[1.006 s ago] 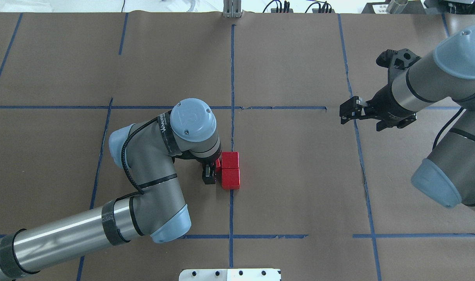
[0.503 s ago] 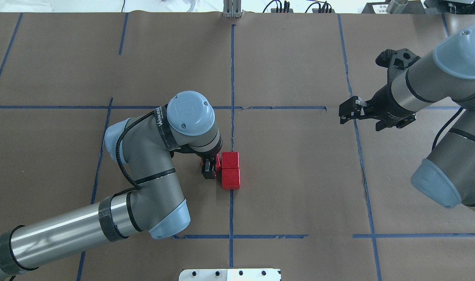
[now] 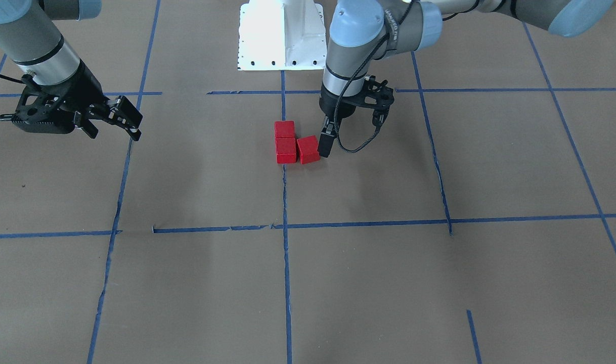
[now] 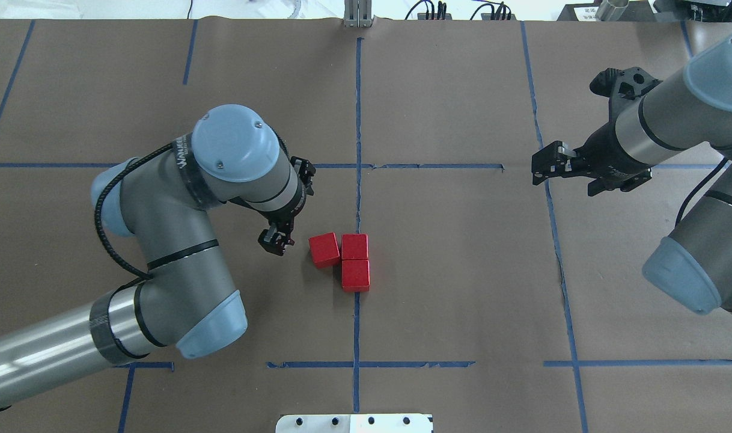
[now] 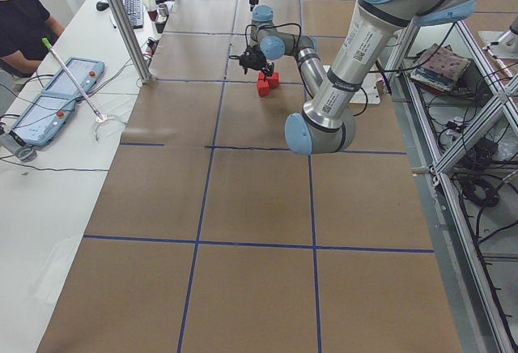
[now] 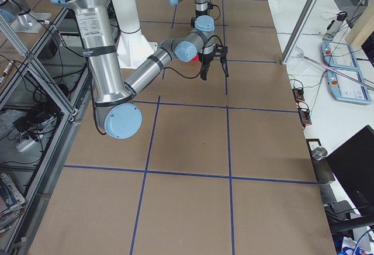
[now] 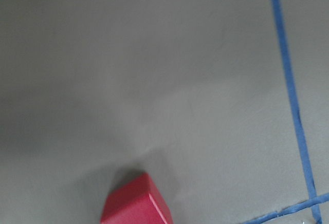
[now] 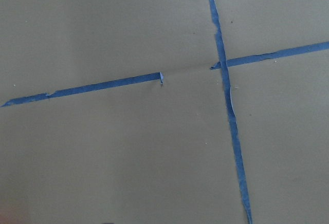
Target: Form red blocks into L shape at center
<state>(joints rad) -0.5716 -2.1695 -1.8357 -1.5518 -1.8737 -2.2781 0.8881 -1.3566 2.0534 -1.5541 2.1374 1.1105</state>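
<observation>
Left claw (image 4: 276,242) hangs released and empty above the worktop (image 4: 450,90), jaws wide apart. It is close to the red blocks (image 4: 355,264) on their robot's-left side, and in the overhead view it does not touch them. Closest to the white robot base (image 4: 354,423) lies the nearest block (image 4: 356,275), sitting squarely on the blue tape line (image 4: 356,325) that splits the centre (image 4: 462,264). Directly beyond it, face to face, is the far block (image 4: 354,246), also on the line. These two make the long leg, whose axis runs near-to-far along the tape. The third block (image 4: 324,249) lies beside the far block on the robot's left, turned slightly out of square, against it or just beside it. It makes the short foot, so the L points toward the left arm at its far end. All three rest about the middle of the centre cell. Farthest off, the right claw (image 4: 543,169) hovers with its jaws spread and nothing between them, over the cell's far right corner, aimed almost straight down
</observation>
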